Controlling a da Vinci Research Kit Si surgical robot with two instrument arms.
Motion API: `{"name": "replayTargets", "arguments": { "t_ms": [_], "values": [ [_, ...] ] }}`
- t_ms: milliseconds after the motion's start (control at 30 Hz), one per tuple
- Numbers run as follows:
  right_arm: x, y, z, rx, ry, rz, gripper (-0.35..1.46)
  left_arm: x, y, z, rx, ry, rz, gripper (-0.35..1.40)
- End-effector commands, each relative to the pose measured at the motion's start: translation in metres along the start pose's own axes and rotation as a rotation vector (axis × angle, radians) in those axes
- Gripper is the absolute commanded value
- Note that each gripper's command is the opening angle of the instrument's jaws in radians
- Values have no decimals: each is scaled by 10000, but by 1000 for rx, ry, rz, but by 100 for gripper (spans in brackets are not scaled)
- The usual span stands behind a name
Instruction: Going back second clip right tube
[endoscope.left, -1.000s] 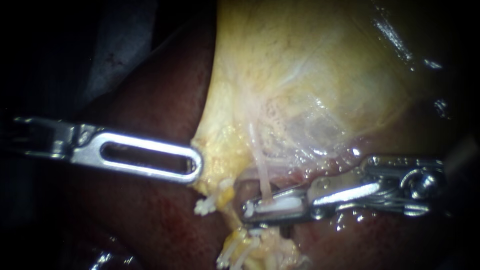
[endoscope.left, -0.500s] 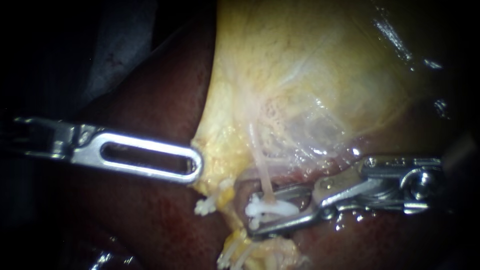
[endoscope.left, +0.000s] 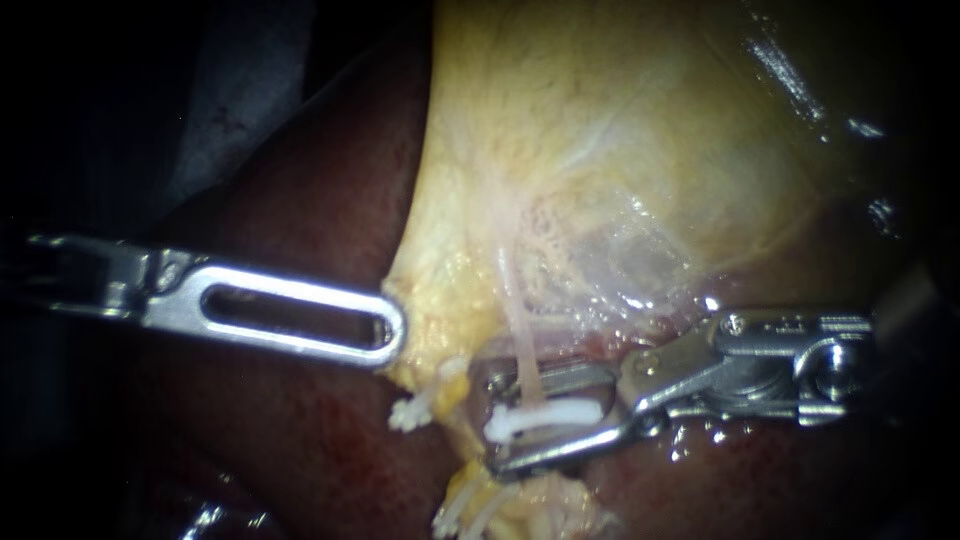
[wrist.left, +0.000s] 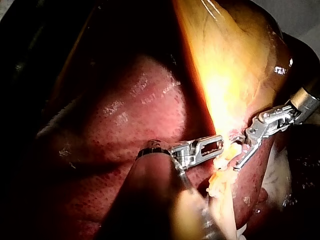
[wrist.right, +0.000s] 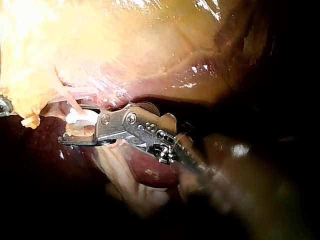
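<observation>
Clip (endoscope.left: 550, 415) on the tube (endoscope.left: 520, 345), loose inside the right instrument (endoscope.left: 492, 422)'s open end effector; left instrument (endoscope.left: 395, 335)'s tight on gallbladder (endoscope.left: 600, 150) edge.

Right instrument's end effector (endoscope.left: 493, 422) — spread apart

The left instrument (endoscope.left: 392, 335) runs out past the endoscope view's left edge, its shaft lost in darkness. In its own wrist view that shaft is only a blur close to the camera. The right instrument (endoscope.left: 492, 425) sinks into shadow at the right, and its shaft is also blurred in the right wrist view. The tube (endoscope.left: 522, 345) is hidden where it passes behind the clip (endoscope.left: 550, 413), so its course below cannot be told. The gallbladder (endoscope.left: 620, 150) is cut off by the top edge, and the liver (endoscope.left: 300, 440) fades into black.
</observation>
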Motion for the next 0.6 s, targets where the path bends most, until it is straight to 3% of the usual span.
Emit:
{"name": "replayTargets", "arguments": {
  "t_ms": [33,300,600],
  "values": [
    [-1,0,-2,1,-1,-1,51,0,0,0,0,0,0,-35],
    [5,-7,-34,-15,14,-5,51,0,0,0,0,0,0,-35],
    [45,-16,-92,-71,49,-106,55,1,1,0,0,0,0,-35]
  ]
}}
